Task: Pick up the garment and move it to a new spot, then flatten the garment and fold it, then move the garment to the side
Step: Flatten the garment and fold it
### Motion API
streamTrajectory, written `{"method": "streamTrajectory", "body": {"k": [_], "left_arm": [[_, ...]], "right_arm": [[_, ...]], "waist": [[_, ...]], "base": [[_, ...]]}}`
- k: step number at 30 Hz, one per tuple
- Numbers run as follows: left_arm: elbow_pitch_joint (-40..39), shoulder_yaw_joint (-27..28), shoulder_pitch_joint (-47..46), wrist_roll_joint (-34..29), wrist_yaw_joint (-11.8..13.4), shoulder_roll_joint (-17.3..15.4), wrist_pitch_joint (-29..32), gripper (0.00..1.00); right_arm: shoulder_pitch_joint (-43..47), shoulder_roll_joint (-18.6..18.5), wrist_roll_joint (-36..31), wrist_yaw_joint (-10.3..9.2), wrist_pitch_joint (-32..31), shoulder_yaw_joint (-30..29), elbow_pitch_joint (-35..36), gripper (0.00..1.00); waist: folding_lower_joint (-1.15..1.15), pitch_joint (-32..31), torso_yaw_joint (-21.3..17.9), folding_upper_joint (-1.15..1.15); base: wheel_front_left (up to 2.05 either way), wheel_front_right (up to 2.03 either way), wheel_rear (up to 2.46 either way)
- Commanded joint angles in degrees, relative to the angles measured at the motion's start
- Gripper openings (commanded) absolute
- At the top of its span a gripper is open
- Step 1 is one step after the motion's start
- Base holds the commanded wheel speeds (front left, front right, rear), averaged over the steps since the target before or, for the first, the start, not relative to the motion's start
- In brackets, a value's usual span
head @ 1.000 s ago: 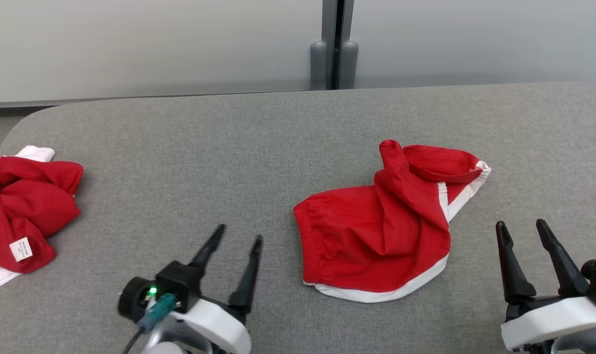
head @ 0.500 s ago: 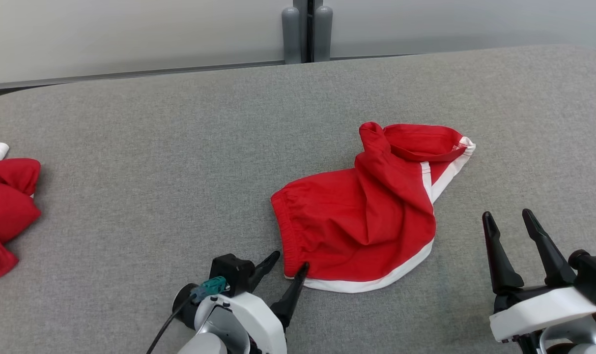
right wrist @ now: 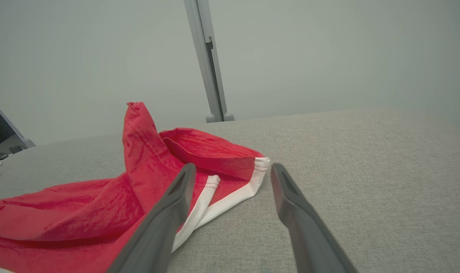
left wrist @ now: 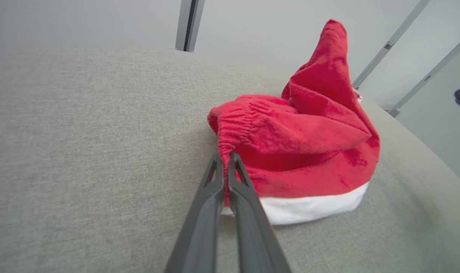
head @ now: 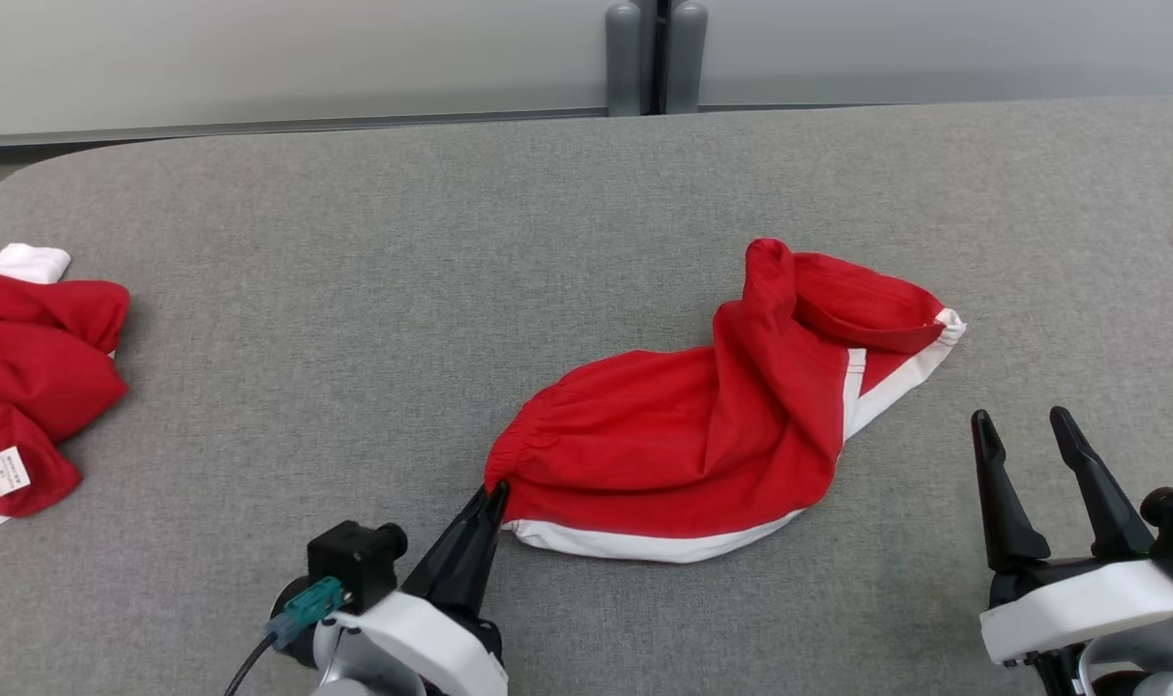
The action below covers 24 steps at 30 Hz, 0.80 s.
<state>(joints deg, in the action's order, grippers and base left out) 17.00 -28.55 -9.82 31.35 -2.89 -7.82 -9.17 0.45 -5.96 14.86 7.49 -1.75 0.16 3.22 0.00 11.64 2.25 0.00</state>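
The garment is a pair of red shorts with white trim, crumpled in the middle of the grey table. One fold of it stands up at the far right. My left gripper is shut on the garment's elastic waistband corner at its near left end; in the left wrist view the garment is pinched between the left gripper's closed tips. My right gripper stands open to the right of the garment, apart from it. Through the right wrist view the garment lies ahead-left of the spread right gripper.
A second red and white garment with a white label lies bunched at the table's left edge. Behind the table runs a pale wall with a grey post. Bare grey tabletop lies between the two garments.
My left gripper moved right to the garment's waistband corner and shut on it, then drew that corner to the left, stretching the cloth. The head camera shifted. The right gripper stayed open.
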Motion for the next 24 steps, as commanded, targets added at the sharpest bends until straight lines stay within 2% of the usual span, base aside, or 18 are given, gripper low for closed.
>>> {"method": "streamTrajectory", "body": {"k": [1,8,13,18,24], "left_arm": [[-0.7,0.56,0.62,0.22,0.5,-0.52,-0.24,0.0],[-9.47,2.81,5.86,1.57,4.22,-2.38,0.82,0.0],[-12.04,4.1,4.07,1.99,5.49,-3.31,2.16,0.0],[-9.1,5.52,-0.04,2.56,5.79,-3.3,2.85,0.0],[-1.28,7.34,-5.43,4.33,4.99,-2.74,2.96,0.0]], "right_arm": [[-0.45,-0.28,0.31,-0.01,0.31,-0.38,0.08,1.0],[-0.56,-0.06,0.22,0.0,-0.21,-1.12,0.94,1.0],[-1.19,0.18,0.0,-0.01,-0.73,-1.2,1.86,1.0],[-1.95,0.39,-0.11,-0.01,-0.85,-1.08,2.26,1.0],[-2.85,0.99,0.15,-0.01,-0.24,-1.41,2.16,1.0]], "waist": [[0.0,0.03,0.55,0.0],[0.0,0.81,2.11,0.0],[0.0,1.88,1.98,0.0],[0.0,3.16,0.63,0.0],[0.0,4.77,-1.36,0.0]], "base": [[0.0,0.0,0.0],[0.0,0.0,0.0],[0.0,0.0,0.0],[0.0,0.0,0.0],[0.0,0.0,0.0]]}}
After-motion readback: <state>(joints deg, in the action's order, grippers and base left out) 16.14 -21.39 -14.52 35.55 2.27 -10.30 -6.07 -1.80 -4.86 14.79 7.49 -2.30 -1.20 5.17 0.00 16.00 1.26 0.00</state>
